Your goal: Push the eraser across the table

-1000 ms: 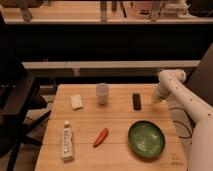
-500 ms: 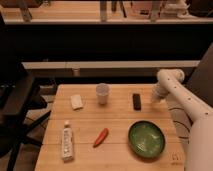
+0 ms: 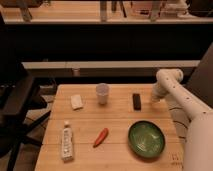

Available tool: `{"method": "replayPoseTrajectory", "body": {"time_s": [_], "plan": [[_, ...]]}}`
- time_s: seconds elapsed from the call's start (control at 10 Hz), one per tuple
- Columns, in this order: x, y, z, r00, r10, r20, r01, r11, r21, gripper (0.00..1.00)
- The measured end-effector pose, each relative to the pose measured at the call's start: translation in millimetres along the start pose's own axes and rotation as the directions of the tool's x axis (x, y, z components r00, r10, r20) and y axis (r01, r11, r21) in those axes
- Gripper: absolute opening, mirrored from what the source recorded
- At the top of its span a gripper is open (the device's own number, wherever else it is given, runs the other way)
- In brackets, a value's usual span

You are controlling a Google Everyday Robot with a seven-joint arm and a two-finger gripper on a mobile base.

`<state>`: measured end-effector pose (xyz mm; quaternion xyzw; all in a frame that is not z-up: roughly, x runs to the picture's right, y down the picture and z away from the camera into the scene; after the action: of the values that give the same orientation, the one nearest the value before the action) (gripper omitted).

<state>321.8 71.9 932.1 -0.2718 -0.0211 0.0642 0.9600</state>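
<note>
The eraser (image 3: 136,100), a small dark oblong block, lies flat on the light wooden table (image 3: 120,122), right of centre towards the far edge. My white arm comes in from the lower right and bends down over the table's far right corner. Its end, the gripper (image 3: 156,98), is shut, holds nothing and sits just right of the eraser with a small gap between them.
A white cup (image 3: 102,93) stands left of the eraser, and a small white squarish piece (image 3: 76,101) lies further left. Nearer the front are a white tube (image 3: 66,142), a red chili (image 3: 101,137) and a green bowl (image 3: 146,138). A black chair (image 3: 17,107) stands at the table's left.
</note>
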Motion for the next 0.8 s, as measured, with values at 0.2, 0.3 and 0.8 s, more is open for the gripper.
{"method": "replayPoseTrajectory", "body": {"time_s": [0.2,0.3,0.8], "plan": [[-4,-1,3,1.000,-0.011,0.000,0.011,1.000,-0.006,0.00],[-6,-2,4,1.000,-0.015,0.001,0.015,1.000,-0.007,0.00],[-15,-4,8,0.999,-0.036,0.001,0.036,0.999,-0.018,0.00]]}}
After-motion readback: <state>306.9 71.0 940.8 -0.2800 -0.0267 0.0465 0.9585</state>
